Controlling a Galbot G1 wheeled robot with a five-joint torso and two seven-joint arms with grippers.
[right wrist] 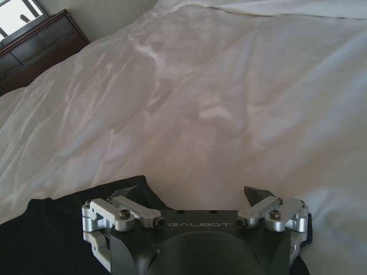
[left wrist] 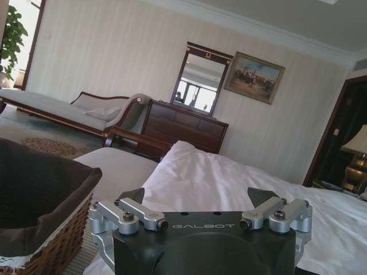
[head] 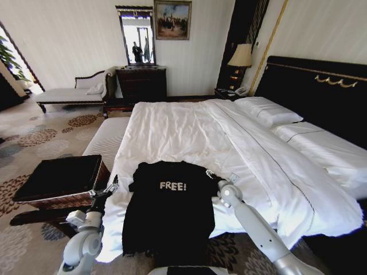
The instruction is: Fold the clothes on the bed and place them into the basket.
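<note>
Garment: the black short-sleeved T-shirt with white "FREE!" lettering [head: 166, 212] is lying flat and face up at the foot of the large white-duveted bed [head: 189, 132], collar toward the dresser, hem hanging a little over the bed's edge toward the robot.

Basket: the rectangular brown wicker basket with black lining [head: 60, 179] is sitting on a low dark stand just beside the bed's left corner, near the shirt's left sleeve and next to a pale striped upholstered bench [head: 106, 140].

Left gripper: the left gripper [head: 108, 189] is hovering just off the shirt's left sleeve; in its wrist view its fingers are standing wide apart with nothing between them, the basket's rim showing close by [left wrist: 34, 189].

Right gripper: the right gripper [head: 221, 179] is sitting at the shirt's right shoulder; in its wrist view its fingers [right wrist: 255, 197] are spread wide and empty, with black fabric [right wrist: 51, 235] lying beneath them.

Handling: the shirt is looking light, limp and thin, likely to sag, slide on the smooth duvet and drag the bedding if pinched too deep.

Where to grip: I am judging the two shoulder or sleeve seams best, one per gripper, pinching only the top edge so the fold is staying even.

Risk: catching the duvet along with the cloth.
</note>
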